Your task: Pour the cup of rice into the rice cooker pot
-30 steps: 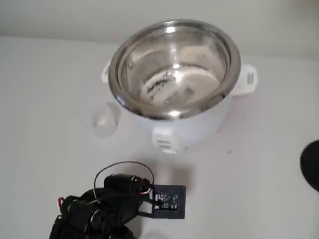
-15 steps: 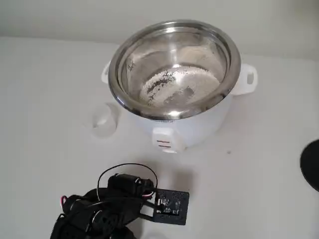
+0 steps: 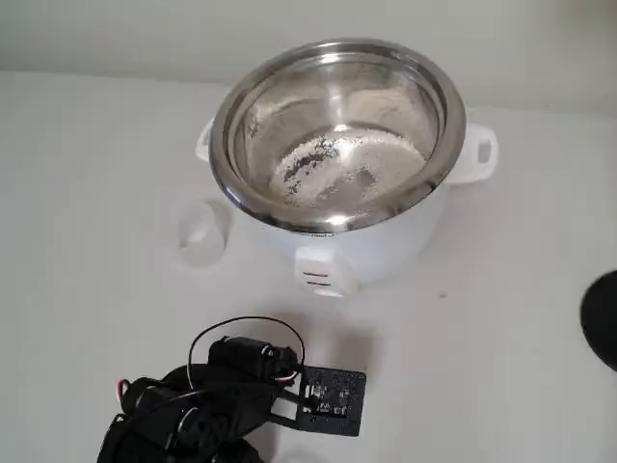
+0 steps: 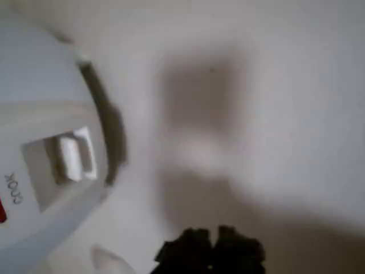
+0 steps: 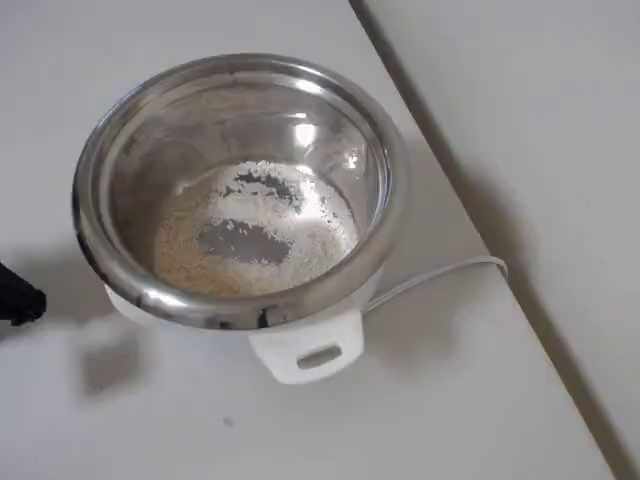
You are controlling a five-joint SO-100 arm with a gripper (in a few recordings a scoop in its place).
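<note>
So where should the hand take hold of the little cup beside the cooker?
Probably across the side wall of the cup, coming in from the open table on its left in the fixed view. It looks upright and round, and the rice cooker pot crowds its right.

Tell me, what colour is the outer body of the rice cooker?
White, under the shiny steel rice cooker pot; the fixed view shows it best.

The arm (image 3: 193,410) is matte black, with a thin black cable looping above it, red wire ends, and a square black circuit board (image 3: 328,397).
</note>
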